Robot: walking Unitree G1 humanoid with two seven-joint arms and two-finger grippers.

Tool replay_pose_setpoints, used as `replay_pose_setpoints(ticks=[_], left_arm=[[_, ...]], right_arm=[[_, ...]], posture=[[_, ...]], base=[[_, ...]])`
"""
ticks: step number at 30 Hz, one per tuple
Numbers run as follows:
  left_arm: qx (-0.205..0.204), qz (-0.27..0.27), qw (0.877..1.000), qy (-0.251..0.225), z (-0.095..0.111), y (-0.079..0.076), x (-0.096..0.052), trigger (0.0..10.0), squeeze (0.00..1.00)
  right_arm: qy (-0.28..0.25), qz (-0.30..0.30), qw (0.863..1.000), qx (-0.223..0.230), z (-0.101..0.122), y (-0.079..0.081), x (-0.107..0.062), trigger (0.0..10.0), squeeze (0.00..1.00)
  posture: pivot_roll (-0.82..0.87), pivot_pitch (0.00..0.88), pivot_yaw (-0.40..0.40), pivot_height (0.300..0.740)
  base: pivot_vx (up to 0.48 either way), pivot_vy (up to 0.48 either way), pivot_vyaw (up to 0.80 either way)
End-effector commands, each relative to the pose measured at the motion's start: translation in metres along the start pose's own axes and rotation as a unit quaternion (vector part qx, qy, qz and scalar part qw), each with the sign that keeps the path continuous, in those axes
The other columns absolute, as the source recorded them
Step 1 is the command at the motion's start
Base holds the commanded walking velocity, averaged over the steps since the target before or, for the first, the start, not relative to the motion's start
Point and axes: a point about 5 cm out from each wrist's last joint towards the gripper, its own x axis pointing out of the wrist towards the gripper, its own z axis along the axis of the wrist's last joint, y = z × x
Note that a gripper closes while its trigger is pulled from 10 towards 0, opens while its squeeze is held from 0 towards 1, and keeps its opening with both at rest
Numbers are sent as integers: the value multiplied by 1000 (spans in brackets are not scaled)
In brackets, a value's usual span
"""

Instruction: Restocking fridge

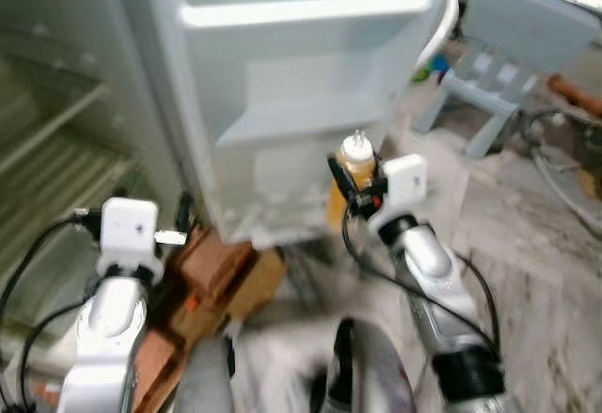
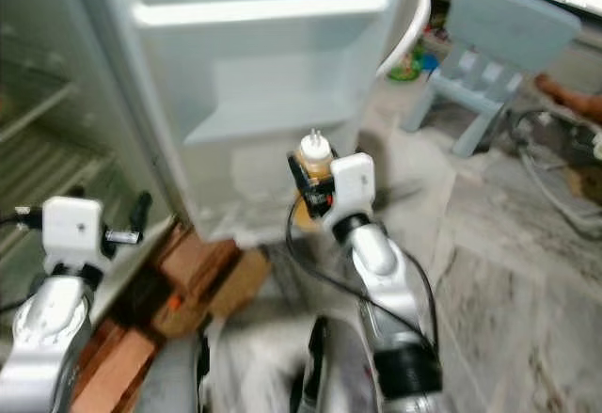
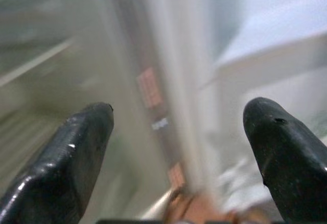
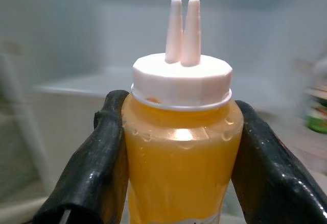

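Note:
My right gripper [image 1: 350,185] is shut on an upright squeeze bottle [image 4: 181,163] of orange-yellow sauce with a white twin-nozzle cap. It holds the bottle [image 1: 351,176] low in front of the open fridge door [image 1: 301,84], beside the door's lower shelf. The door's shelves [image 1: 303,7] look bare. My left gripper [image 3: 179,147] is open and holds nothing; it points at the edge between the fridge body [image 1: 56,121] and the door. The left arm [image 1: 118,272] is raised at the lower left.
Reddish-brown bricks [image 1: 221,267] lie on the floor under the door. A pale blue child's chair [image 1: 513,51] stands at the right rear on the marble floor [image 1: 527,244], with cables [image 1: 555,164] beside it. Wire shelves [image 1: 56,150] show inside the fridge.

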Motion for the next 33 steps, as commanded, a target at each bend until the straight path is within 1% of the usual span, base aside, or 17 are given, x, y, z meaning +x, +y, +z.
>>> replay_pose_setpoints(ticks=[1, 10, 12, 14, 16, 25, 33], left_arm=[[7, -2, 1000, 12, -5, 0, -4, 10000, 0], [8, 2, 1000, 14, -5, -2, -4, 10000, 0], [8, 2, 1000, 15, -6, -2, -3, 10000, 0], [10, 5, 1000, 15, -6, -2, -2, 10000, 0], [11, 6, 1000, 15, -6, -1, -2, 10000, 0], [12, 5, 1000, 15, -5, -1, -2, 10000, 0], [12, 1, 1000, 16, -3, -2, -6, 10000, 0]], right_arm=[[-4, -5, 1000, -2, 3, -4, 0, 10000, 0], [-3, 0, 1000, -1, 2, -4, -1, 10000, 0], [0, 15, 1000, 4, 2, -1, -2, 10000, 0], [1, 49, 999, 9, 2, 7, -3, 10000, 0], [-2, 58, 998, 9, 3, 9, -3, 10000, 0], [-6, 40, 999, 0, 5, 3, 0, 10000, 0], [-9, -16, 1000, -21, 7, -14, 2, 10000, 0]], posture=[[167, 77, -60, 610], [164, 75, -60, 610], [163, 74, -60, 610], [164, 74, -61, 610], [164, 73, -61, 610], [165, 79, -61, 610], [171, 107, -54, 610]], base=[[259, 0, 0], [0, 0, 0], [0, 0, 0], [0, 0, 0], [0, 0, 0], [0, 0, 781], [0, 0, 0]])
